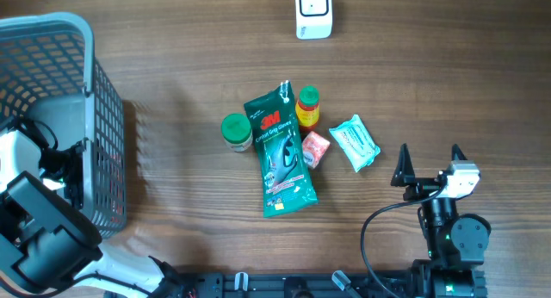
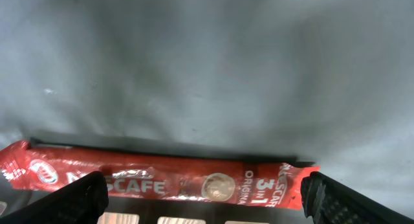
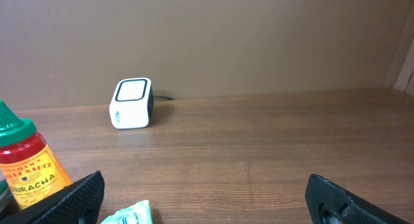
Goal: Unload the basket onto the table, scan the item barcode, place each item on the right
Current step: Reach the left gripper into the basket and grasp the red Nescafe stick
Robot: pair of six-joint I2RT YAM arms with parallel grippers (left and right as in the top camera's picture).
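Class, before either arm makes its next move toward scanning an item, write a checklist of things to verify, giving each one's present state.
1. Right pincer open: ok.
2. Left pincer open, Nescafe sachet lying before it: ok.
3. Scanner unobstructed: ok.
4. An item held for scanning: not ok, neither pincer holds anything.
5. Barcode showing on the 3M packet: cannot tell.

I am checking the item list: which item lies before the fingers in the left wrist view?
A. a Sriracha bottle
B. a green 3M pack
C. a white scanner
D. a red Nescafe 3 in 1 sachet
D: the red Nescafe 3 in 1 sachet lies across that view on a grey surface.
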